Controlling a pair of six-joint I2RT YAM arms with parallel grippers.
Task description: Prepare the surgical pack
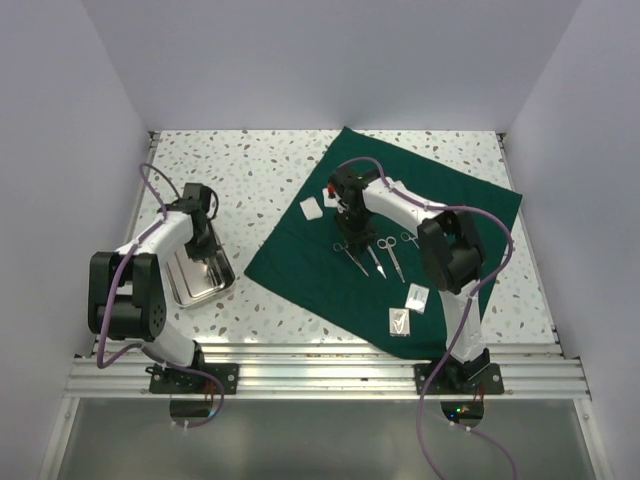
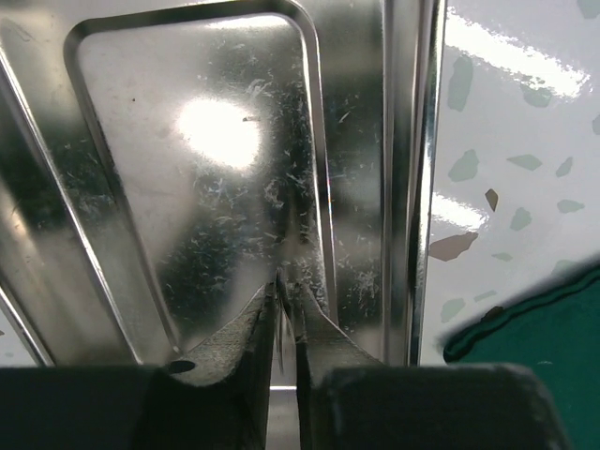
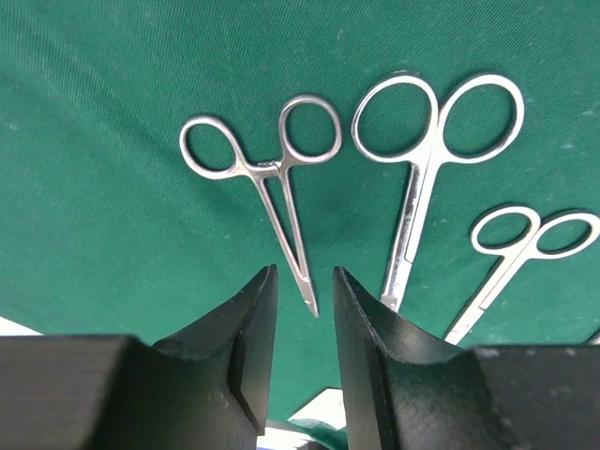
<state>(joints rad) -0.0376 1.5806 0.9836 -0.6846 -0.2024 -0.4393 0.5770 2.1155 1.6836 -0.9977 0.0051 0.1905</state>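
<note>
You have the dark green cloth (image 1: 460, 205) spread flat, scissors and forceps (image 1: 372, 257) mid-cloth, gauze (image 1: 311, 208) at ten o'clock, steel tray (image 1: 195, 282) off-cloth at nine.

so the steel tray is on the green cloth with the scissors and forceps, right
Not quite: the steel tray sits on the speckled table, left of the green cloth, as the top external view shows. The scissors and forceps do lie on the cloth.

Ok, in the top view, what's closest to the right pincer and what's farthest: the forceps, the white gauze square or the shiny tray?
1. forceps, on the green cloth beside the right pincer.
2. white gauze square, near the cloth's left edge.
3. shiny tray, off the cloth, far left.
</note>
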